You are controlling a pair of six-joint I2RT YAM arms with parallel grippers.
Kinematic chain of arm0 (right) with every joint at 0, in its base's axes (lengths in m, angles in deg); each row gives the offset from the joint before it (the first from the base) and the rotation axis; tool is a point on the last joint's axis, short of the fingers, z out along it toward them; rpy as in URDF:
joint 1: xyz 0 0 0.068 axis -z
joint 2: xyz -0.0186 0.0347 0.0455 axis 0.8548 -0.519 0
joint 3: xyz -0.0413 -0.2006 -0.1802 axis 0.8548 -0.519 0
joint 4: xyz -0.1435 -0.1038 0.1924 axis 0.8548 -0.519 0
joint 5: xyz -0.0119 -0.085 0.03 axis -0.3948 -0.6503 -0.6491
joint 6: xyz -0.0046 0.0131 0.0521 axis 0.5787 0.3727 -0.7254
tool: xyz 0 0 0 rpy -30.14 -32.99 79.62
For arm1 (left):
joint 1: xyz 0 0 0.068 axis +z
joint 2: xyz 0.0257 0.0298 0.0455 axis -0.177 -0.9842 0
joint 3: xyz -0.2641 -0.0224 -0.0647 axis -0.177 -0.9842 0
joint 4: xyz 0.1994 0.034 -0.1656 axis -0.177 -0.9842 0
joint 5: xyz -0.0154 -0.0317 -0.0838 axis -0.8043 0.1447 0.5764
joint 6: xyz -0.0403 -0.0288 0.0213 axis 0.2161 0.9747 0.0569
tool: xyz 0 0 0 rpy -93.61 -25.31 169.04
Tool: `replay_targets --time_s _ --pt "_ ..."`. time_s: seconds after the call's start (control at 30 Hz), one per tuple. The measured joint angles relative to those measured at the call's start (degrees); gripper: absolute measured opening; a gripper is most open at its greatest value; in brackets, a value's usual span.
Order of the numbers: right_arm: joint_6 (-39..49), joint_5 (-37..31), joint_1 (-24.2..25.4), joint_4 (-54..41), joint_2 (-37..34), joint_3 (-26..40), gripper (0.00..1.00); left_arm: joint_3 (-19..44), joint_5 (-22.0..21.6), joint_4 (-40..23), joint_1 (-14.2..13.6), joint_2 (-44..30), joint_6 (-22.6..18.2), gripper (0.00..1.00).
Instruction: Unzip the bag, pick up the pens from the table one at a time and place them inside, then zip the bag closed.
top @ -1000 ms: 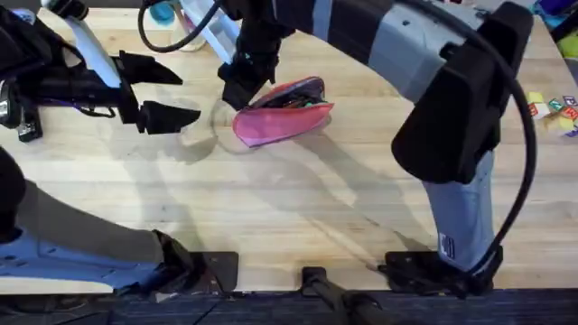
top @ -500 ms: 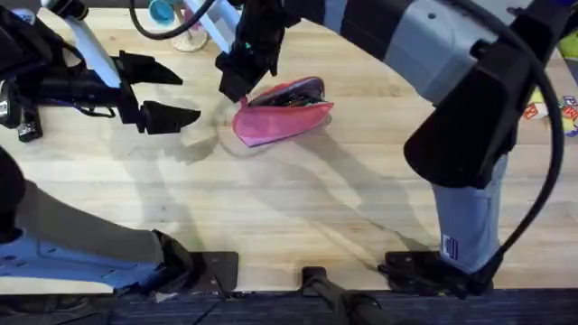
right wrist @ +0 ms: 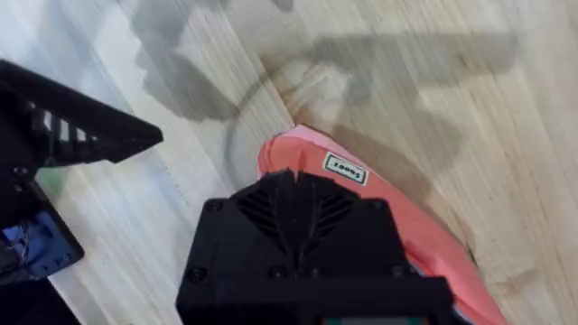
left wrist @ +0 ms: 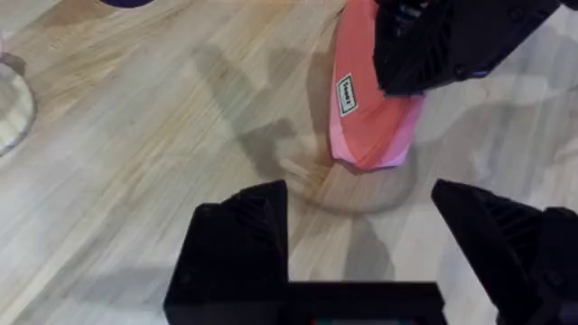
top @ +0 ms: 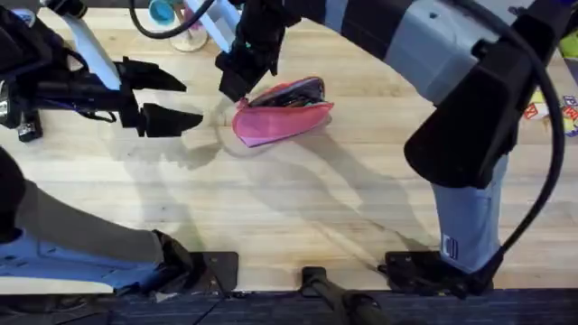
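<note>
The light wooden counter (top: 298, 208) carries the pink-red bag (top: 282, 110) toward its far middle, lying on its side with its long axis running left to right, the right end angled a little farther away; the zipper edge faces far and the lighter pink base faces near. Along that far edge the bag gapes, and dark slim shapes, with a hint of green, lie in the opening, most likely the pens, though they are too small to tell apart. No pens show loose on the bare counter, so by this evidence the unzipping and the loading look done, and what is left is to zip the bag closed. The right end effector (top: 237, 79) reaches across from the lower right and sits at the bag's left end, at the far corner; in the right wrist view its fingers look pressed together over the fabric by the small white label (right wrist: 344, 168), possibly pinching the zipper pull, which I cannot make out. The left end effector (top: 172, 97) hovers just left of the bag, fingers spread, holding nothing.
</note>
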Motion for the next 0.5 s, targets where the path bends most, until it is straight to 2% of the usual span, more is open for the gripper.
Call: replay_targets --time_s 0.5 --pt "0.0 0.0 0.0 -0.02 0.0 0.0 0.03 0.0 0.35 -3.89 -0.64 0.0 -0.11 0.993"
